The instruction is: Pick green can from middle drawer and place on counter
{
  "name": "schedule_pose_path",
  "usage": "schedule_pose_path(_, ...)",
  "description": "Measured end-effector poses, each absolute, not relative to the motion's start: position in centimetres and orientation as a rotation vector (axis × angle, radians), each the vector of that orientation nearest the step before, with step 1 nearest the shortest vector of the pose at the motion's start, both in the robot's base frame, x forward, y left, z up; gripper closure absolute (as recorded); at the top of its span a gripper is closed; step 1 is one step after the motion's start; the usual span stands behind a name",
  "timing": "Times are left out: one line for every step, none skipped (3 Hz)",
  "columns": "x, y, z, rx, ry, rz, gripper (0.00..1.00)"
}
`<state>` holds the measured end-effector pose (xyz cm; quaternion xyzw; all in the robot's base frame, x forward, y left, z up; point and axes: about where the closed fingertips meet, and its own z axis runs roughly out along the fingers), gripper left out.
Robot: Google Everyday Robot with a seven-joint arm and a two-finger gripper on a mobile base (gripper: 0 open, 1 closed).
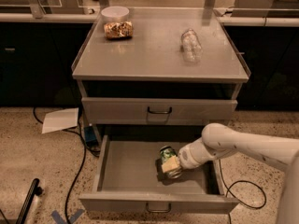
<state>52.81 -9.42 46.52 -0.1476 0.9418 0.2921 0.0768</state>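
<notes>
The middle drawer (126, 171) is pulled open below the cabinet's upper drawer front. The green can (166, 153) is inside it, right of centre, tilted, with a silvery end facing the front. My gripper (171, 164) reaches in from the right on a white arm and is shut on the green can, its pale fingers (170, 164) across the can's side. Whether the can rests on the drawer floor or hangs just above it, I cannot tell. The counter (149, 55) is the flat grey top of the cabinet.
On the counter lie a gold-brown snack packet (118, 29) with a white bowl (115, 13) behind it at the back left, and a clear crinkled plastic bottle (190, 45) at the right. A sheet of paper (60, 120) and cables (79, 157) lie on the floor to the left.
</notes>
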Motion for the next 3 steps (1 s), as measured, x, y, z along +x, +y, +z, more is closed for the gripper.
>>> schedule_pose_path(51.07,-10.41,51.33,-0.629,2.758,0.966,1.0)
schedule_pose_path(51.07,-10.41,51.33,-0.629,2.758,0.966,1.0)
schedule_pose_path(50.85,-9.82,51.42,-0.633,2.769,0.987,1.0)
